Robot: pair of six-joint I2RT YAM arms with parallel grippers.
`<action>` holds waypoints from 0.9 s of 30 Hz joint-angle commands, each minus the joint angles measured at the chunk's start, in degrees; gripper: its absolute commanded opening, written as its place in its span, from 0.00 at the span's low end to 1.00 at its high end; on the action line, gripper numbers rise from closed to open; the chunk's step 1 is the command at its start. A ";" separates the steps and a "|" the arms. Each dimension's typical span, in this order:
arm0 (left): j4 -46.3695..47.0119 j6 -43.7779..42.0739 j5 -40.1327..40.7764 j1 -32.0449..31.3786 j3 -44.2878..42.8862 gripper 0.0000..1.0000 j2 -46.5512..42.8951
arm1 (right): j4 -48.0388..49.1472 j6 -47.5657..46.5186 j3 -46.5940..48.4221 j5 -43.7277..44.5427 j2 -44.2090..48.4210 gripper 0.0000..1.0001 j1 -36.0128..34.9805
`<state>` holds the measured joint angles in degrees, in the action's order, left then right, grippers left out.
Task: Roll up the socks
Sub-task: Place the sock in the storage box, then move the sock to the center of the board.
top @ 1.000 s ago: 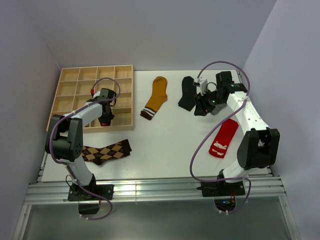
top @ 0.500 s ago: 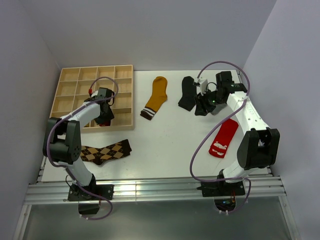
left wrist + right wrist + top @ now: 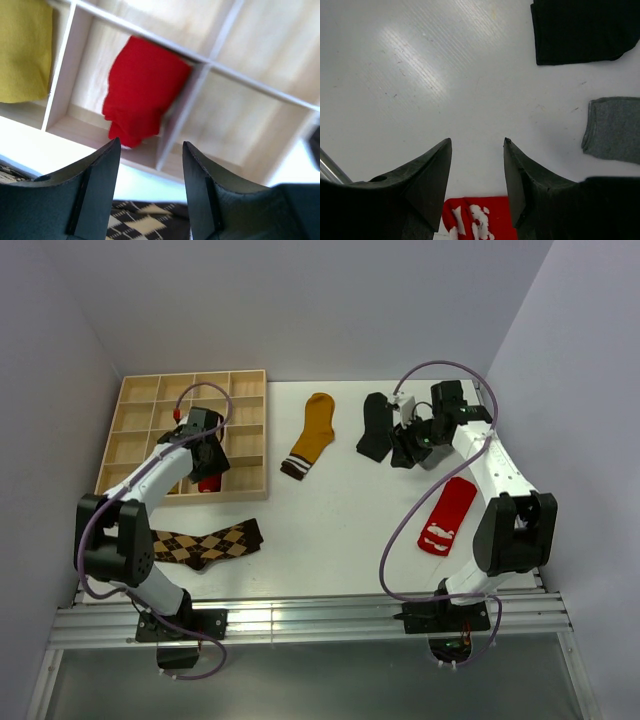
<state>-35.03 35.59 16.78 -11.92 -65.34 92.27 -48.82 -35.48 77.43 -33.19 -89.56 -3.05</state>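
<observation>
- Hovering over the pale wooden grid tray (image 3: pixel 145 418): left hand (image 3: pixel 151 147), fingers spread wide, nothing between them.
- Red rolled sock bundle (image 3: pixel 142 95): in a near-row tray compartment, against a divider.
- Mustard yellow sock bundle (image 3: pixel 22 50): in the adjoining compartment.
- Brown argyle sock (image 3: pixel 210 543): flat on the white desk (image 3: pixel 340 520), just beside the tray's near edge.
- Mustard yellow sock with striped cuff (image 3: pixel 315 430): flat, mid-desk.
- Right hand (image 3: pixel 476 145): fingers apart, holding nothing, above bare desk.
- Black sock (image 3: pixel 580 30) and grey sock (image 3: pixel 615 127): flat, near the right hand.
- Red sock with white print (image 3: pixel 447 517): flat, right side.
</observation>
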 commanded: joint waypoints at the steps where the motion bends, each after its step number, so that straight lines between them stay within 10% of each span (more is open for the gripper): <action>1: -1.45 -0.87 -2.80 -0.38 -5.05 0.58 -6.03 | 2.23 -2.83 2.90 2.77 -4.29 0.54 0.41; 27: 2.94 -0.88 -4.64 -15.50 -18.51 0.62 -13.16 | 14.54 -19.27 19.50 20.09 -33.12 0.63 -10.22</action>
<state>-34.63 35.14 13.28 -27.22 -81.76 79.66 -35.38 -53.76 92.53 -15.97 -120.55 -13.26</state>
